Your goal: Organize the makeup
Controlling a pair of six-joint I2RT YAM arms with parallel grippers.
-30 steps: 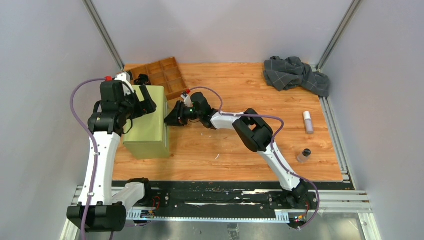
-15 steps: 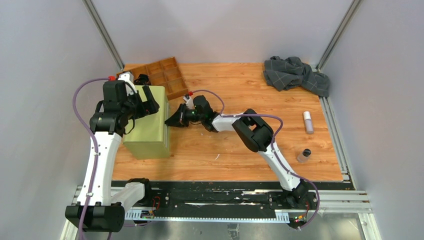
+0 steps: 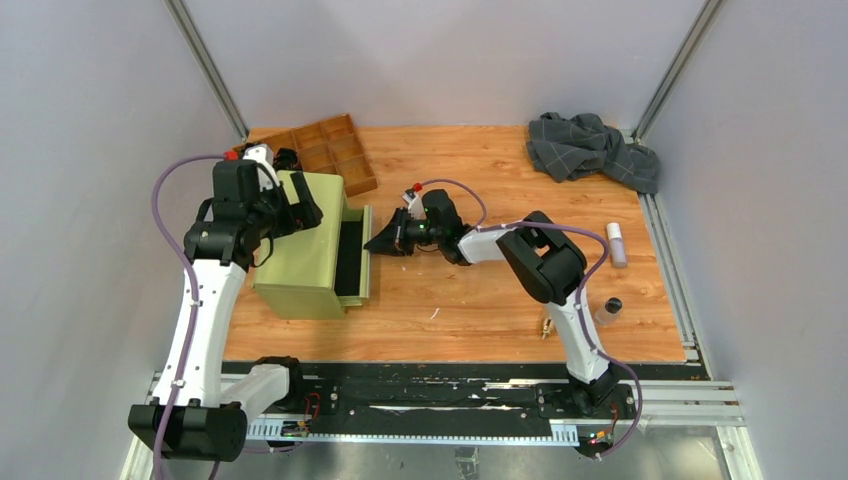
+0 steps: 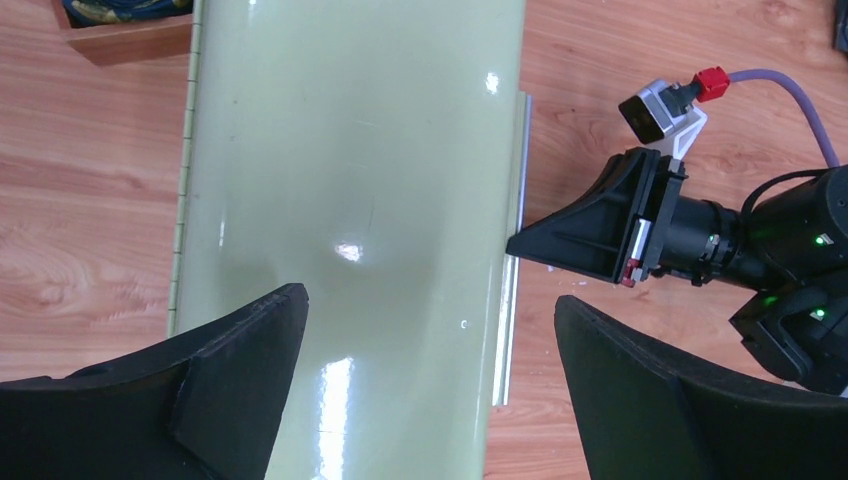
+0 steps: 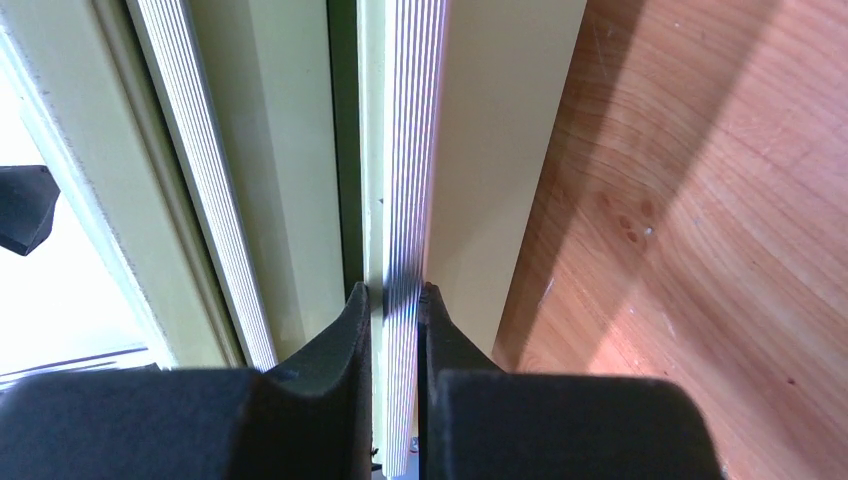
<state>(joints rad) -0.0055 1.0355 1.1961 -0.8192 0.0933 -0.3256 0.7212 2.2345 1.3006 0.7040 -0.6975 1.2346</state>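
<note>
Makeup: not yet sorted. White-pink tube and black-capped bottle in sight, loose on the table, well behind the right gripper, back past its elbow; small gold piece beside the elbow; other items not visible. Judged an early stage — drawer of green box partly out, nothing seen inside.

Right arm: stretched low toward the box, fingers clamped on the drawer lip. Left gripper: spread wide over the box top, grasping nothing — contact with the lid not determinable.
</note>
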